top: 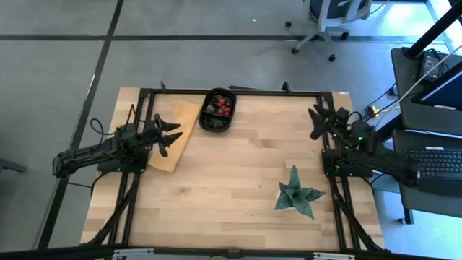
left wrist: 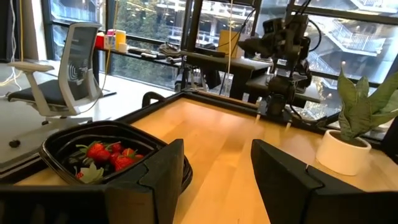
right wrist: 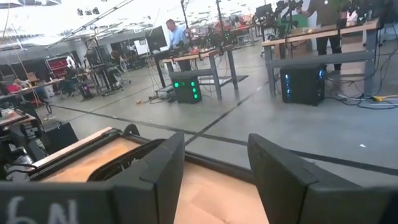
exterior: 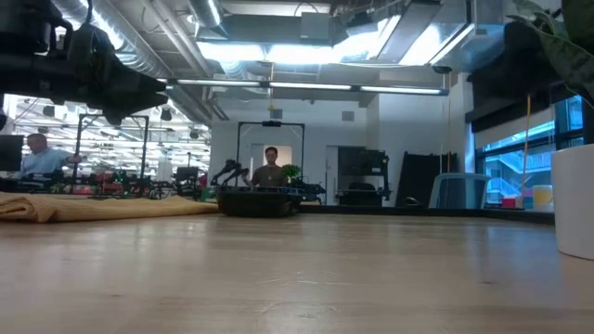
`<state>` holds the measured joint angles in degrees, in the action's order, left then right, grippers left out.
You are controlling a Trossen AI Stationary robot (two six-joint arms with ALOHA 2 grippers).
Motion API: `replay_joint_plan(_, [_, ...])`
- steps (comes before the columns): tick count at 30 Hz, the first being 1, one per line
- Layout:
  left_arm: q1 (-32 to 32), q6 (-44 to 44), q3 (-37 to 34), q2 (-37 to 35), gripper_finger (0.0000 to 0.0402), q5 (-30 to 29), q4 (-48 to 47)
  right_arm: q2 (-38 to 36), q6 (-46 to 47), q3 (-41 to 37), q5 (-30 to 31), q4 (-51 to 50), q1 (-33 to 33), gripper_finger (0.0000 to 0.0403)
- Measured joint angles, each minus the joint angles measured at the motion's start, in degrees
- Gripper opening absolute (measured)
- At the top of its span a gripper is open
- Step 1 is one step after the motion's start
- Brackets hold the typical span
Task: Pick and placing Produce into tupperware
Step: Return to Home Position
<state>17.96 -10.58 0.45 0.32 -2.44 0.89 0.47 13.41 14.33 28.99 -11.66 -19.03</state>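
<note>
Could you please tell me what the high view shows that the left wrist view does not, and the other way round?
Only the high view shows the flat tan folded cloth under the left arm's open jaws. Only the left wrist view shows the white round pot holding the green spiky plant. Both show the small black plastic tub with red strawberries, that plant and the right arm.

Grey floor (top: 58, 65), office chair (top: 328, 22), bright ceiling lights (exterior: 269, 51)

Produce (top: 220, 107) in tupperware (top: 215, 128); cloth (top: 173, 144) just left, plant (top: 296, 193) right
</note>
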Motion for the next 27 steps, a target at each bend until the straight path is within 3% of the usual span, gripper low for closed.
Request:
replay_joint_plan(6, [0.01,0.68,0.0,0.02,0.0182,0.02,-0.01,-0.04,-0.33,-7.84,-0.13,13.88,0.0,0.0179])
replay_joint_plan(10, [0.01,0.66,0.0,0.02,0.0182,0.04,-0.01,-0.02,-1.55,-10.27,-0.45,18.06,0.0,0.0179])
replay_joint_plan(27, [0.01,0.68,0.0,0.02,0.0182,0.15,-0.03,-0.03,-6.53,-11.04,-7.87,15.87,0.02,0.0179])
